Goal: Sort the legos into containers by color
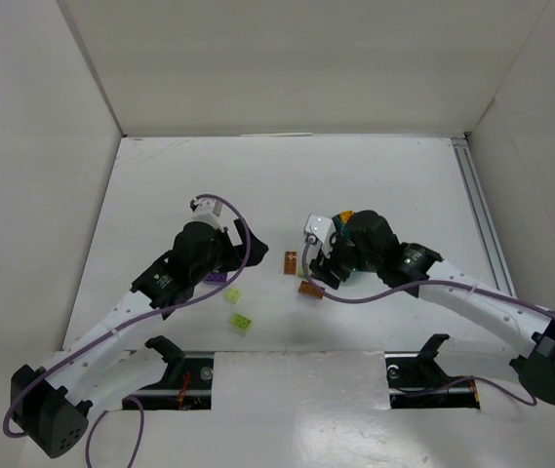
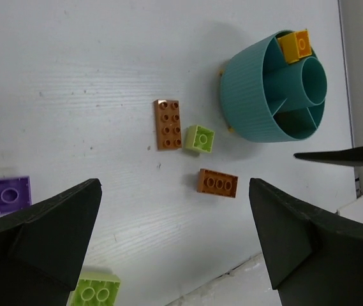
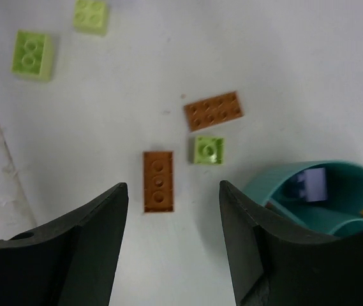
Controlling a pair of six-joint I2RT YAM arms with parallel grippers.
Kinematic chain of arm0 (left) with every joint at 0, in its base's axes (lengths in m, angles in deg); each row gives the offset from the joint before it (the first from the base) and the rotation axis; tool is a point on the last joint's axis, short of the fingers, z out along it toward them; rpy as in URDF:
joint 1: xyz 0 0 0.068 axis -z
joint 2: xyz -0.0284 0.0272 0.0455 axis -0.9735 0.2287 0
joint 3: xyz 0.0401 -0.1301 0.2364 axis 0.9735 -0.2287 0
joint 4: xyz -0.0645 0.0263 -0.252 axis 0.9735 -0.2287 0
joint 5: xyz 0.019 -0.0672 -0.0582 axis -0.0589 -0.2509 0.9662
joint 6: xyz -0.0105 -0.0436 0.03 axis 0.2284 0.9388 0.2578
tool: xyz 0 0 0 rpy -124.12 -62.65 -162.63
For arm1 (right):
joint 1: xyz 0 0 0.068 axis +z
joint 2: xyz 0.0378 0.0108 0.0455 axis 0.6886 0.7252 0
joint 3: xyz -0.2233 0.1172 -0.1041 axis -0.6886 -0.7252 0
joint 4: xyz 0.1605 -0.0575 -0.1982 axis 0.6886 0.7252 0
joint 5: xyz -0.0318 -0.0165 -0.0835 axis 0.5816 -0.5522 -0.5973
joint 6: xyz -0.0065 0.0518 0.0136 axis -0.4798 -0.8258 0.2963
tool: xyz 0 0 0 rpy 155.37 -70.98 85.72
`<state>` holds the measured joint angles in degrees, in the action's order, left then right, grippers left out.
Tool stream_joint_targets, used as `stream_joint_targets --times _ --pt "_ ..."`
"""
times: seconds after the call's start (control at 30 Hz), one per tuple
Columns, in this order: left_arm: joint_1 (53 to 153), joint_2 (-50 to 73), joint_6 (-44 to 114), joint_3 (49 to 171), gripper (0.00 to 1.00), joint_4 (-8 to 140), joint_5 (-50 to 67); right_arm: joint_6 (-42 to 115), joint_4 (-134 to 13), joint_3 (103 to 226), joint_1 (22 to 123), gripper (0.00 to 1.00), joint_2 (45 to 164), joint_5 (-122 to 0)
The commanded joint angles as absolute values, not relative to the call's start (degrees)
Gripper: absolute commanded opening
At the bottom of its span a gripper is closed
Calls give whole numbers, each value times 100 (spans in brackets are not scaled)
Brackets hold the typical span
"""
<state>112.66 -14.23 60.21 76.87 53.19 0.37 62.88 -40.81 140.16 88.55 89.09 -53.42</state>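
Near the round teal plastic bowl (image 3: 267,186), a slim brown studded brick (image 3: 158,181) lies flat (long axis toward the right fingers (image 3: 79,255)); these and the left fingers (image 2: 41,242) gape empty.

We see a ribbed plastic bowl (image 2: 251,95), smooth glossy plastic bricks (image 2: 168,124) — table (image 2: 73,76) matt, lightly scuffed.

Bowl (image 2: 258,102) on bench (image 2: 73,76), two bricks (image 3: 312,185) in separate compartments. Three bricks just left of it, three more further left.
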Motion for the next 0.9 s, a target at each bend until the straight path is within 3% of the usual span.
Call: stream_joint_targets --times 0.0,0.17,0.67,0.8,0.87 --pt "11238 -1777 6443 7367 100 5200 -36 5885 -4486 13476 9141 64 8809 -5187" --pt "11238 -2191 6689 6805 100 5305 18 5533 -4855 13107 9642 64 9037 -5548" --pt "11238 -2315 6628 6417 100 5622 123 5541 -5216 13351 9643 63 10513 -6761" --pt "11238 -2314 6575 6417 100 5675 176 5480 -5268 13414 9643 53 10821 -6780" --pt "11238 -2314 6575 6356 100 5736 176 5480 -5268 13414 9643 38 10883 -6709"
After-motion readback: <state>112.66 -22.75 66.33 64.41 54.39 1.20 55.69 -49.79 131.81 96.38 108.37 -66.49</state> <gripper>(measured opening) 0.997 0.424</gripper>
